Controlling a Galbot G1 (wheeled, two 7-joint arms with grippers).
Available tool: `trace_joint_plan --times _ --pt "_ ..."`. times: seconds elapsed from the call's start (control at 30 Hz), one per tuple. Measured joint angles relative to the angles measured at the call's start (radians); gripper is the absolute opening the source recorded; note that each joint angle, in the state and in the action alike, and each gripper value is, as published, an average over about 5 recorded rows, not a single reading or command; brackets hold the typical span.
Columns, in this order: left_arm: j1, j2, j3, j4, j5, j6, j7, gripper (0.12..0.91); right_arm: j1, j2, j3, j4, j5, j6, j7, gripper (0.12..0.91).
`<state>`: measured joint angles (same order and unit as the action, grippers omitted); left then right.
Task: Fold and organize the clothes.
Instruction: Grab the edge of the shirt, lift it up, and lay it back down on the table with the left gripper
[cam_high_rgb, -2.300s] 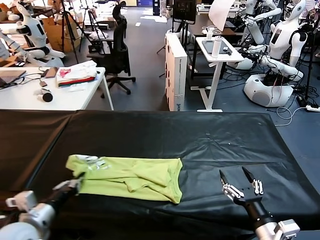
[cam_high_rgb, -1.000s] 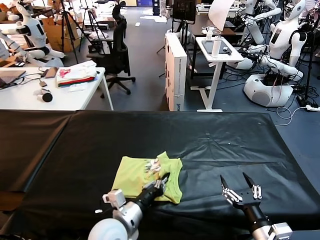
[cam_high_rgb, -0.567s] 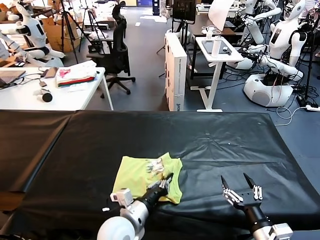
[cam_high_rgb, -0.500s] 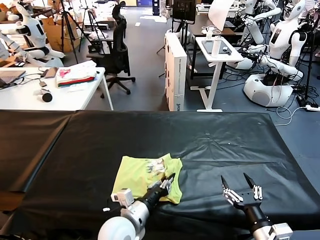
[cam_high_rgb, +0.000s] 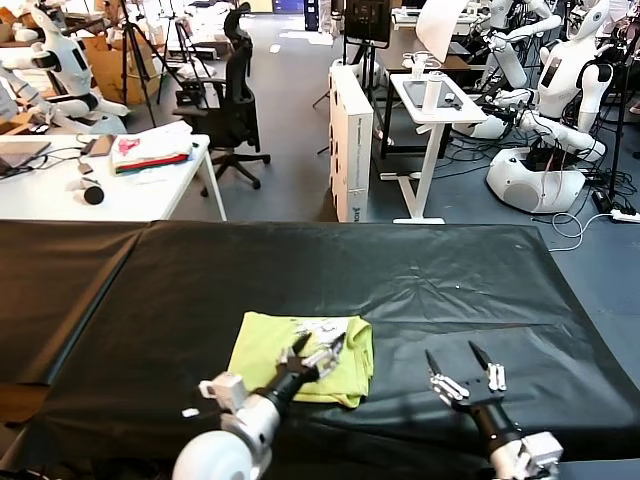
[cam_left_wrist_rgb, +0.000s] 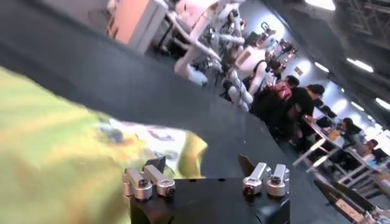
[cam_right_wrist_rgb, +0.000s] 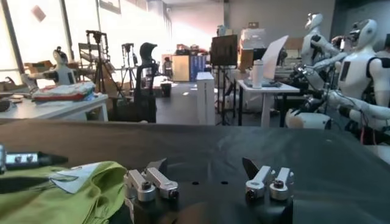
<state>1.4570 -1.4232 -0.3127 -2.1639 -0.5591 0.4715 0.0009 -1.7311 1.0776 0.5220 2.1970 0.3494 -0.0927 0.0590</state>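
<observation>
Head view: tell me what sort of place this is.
Most likely a robotics lab or workshop. Several white humanoid robots stand along the back among cables, camera tripods and an office chair fill the floor, and a black-covered table holds a folded lime T-shirt.

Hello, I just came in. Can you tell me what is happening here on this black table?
A two-armed robot is folding a yellow-green T-shirt on the black table. The shirt lies as a compact folded rectangle with its white print on top. The left tool is above the shirt's near edge, its fingers spread and holding nothing. The right tool is open too and is coming down over bare cloth to the right of the shirt, not touching it.
</observation>
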Motion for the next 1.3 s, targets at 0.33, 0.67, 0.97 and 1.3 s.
trace_joint_plan --times 0.33,0.67,0.97,1.3 --pt "0.030 0.095 -0.135 -0.009 0.056 -0.059 0.015 0.907 0.251 -0.024 -0.248 -0.124 -0.146 -0.032 -0.003 0.907" --pt "0.059 0.086 -0.156 -0.002 0.103 -0.072 0.015 0.907 0.393 0.004 -0.380 -0.240 -0.225 -0.019 0.011 0.907" --pt "0.071 0.091 -0.181 0.004 0.116 -0.088 0.016 0.907 0.387 0.026 -0.351 -0.291 -0.188 -0.038 0.072 0.907" --pt "0.077 0.088 -0.206 0.043 0.129 -0.174 0.046 0.907 0.248 0.012 -0.244 -0.186 -0.020 0.083 0.016 0.907"
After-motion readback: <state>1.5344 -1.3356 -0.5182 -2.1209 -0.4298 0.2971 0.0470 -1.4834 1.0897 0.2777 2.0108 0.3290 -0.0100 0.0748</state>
